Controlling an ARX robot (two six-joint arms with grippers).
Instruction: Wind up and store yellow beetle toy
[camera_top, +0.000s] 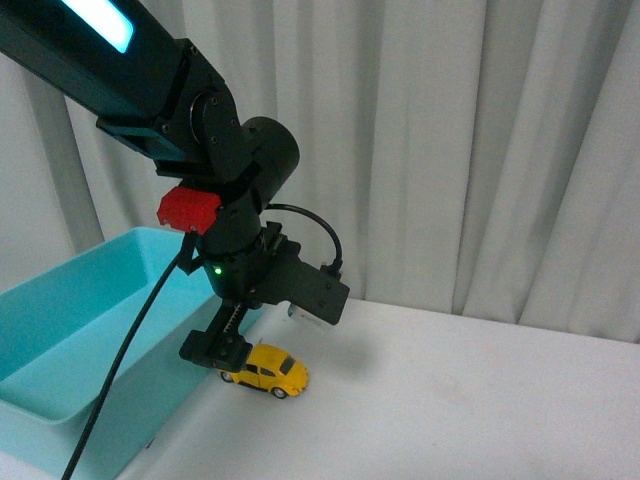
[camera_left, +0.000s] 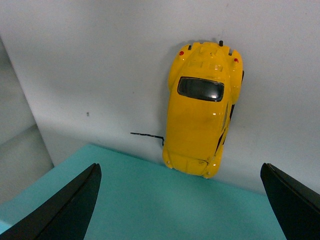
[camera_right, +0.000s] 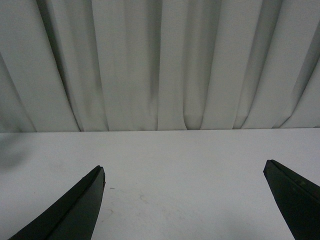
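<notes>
Yellow beetle toy (camera_top: 268, 371) sits wheels-down on the white table (camera_top: 480, 400), just beside the teal bin (camera_top: 70, 330). Left gripper (camera_left: 180, 205) hangs over it, jaws spread wide and holding nothing. Right gripper (camera_right: 185, 200) is likewise spread apart above the table, facing a pale curtain (camera_right: 165, 65).

Teal bin (camera_top: 60, 300), white table (camera_top: 480, 400), perhaps grey curtain (camera_top: 450, 150)

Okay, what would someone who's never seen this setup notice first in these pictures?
The yellow beetle toy stands out at once, sitting on the white table right beside a turquoise bin at the left. The left gripper hangs open just above it, on a black arm with a bright red part near the wrist.
</notes>
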